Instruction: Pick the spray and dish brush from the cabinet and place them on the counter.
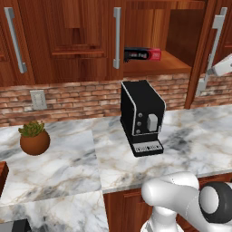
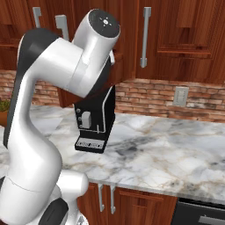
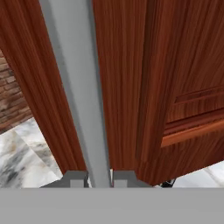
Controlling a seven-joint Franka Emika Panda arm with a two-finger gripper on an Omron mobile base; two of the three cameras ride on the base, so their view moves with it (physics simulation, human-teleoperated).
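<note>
The cabinet [image 1: 68, 41] hangs above the counter [image 1: 190, 149]; its middle compartment stands open and shows a wooden shelf [image 1: 158, 67]. To the right of that opening a door is swung out edge-on, with a long grey bar handle [image 1: 216, 41]. My gripper [image 3: 99, 178] is shut on this handle [image 3: 74, 87], one finger on each side of the bar. In the left base view the gripper [image 1: 213, 70] meets the handle's lower part from the right. The spray and the dish brush are out of view.
A long black-and-red box [image 1: 142, 54] lies on the open shelf. A black coffee machine [image 1: 142, 118] stands on the counter below it. A potted plant [image 1: 34, 138] sits at the left. My arm blocks much of the right base view's left side.
</note>
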